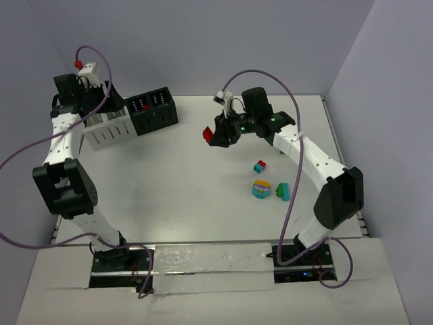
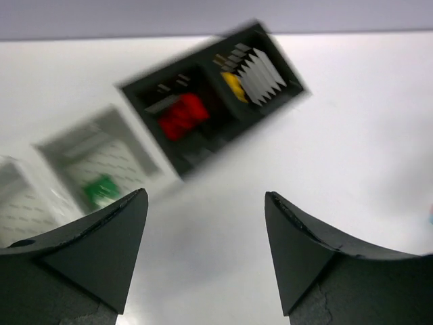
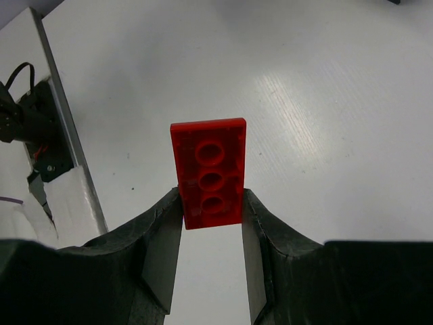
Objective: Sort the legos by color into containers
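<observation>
Your right end effector (image 3: 211,215) grips a red plate (image 3: 208,166) above the table (image 3: 338,101). Your left end effector (image 2: 206,210) gapes wide. At its eleven o'clock the black container (image 2: 203,145) holds a red brick (image 2: 181,115) and a yellow brick (image 2: 235,86). The white container (image 2: 128,152) at nine o'clock holds a green brick (image 2: 101,189).

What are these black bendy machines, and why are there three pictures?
They are two robot arms bolted to a white table. The big picture looks down from above; the other two come from small cameras on each arm's wrist. On the right arm the jaws are shut on a flat red plastic lego plate, lifted off the table. On the left arm the jaws are open and empty, near a black plastic box and a white plastic box. Three small colourful lego pieces lie loose by the right arm.
</observation>
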You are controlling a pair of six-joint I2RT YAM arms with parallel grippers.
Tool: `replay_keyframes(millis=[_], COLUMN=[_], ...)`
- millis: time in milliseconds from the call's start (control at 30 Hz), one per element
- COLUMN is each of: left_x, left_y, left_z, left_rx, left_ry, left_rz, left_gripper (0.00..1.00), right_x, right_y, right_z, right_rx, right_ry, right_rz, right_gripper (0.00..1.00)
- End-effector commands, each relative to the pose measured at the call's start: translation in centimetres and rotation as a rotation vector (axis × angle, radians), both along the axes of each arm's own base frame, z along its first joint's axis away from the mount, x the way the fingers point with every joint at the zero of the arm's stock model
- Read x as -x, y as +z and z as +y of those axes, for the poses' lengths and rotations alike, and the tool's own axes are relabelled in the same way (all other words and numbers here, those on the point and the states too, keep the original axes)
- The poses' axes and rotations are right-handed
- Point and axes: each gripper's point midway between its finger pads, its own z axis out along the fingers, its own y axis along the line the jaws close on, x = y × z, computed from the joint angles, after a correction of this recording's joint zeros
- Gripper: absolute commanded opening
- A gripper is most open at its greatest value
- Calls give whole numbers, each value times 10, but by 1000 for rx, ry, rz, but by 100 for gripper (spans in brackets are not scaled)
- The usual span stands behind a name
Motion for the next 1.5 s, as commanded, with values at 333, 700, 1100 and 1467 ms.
replay_keyframes(millis=[333,700,1100,1467], left_x=[188,231,248,260], left_y=[25,38,55,49], left_z=[-184,-224,-236,-243], left_rx=[374,480,548,524], left_ry=[-512,-713,-826,-889], left_rz=[99,87,-2,-1], left_gripper=[85,85,82,68], right_x=[35,61,93,94], right_y=[28,30,33,43], right_z=[47,70,81,84], right_rx=[6,-38,-119,-181], right_ry=[81,202,362,410], right_rz=[-166,-112,26,121], right_gripper=[0,0,0,0])
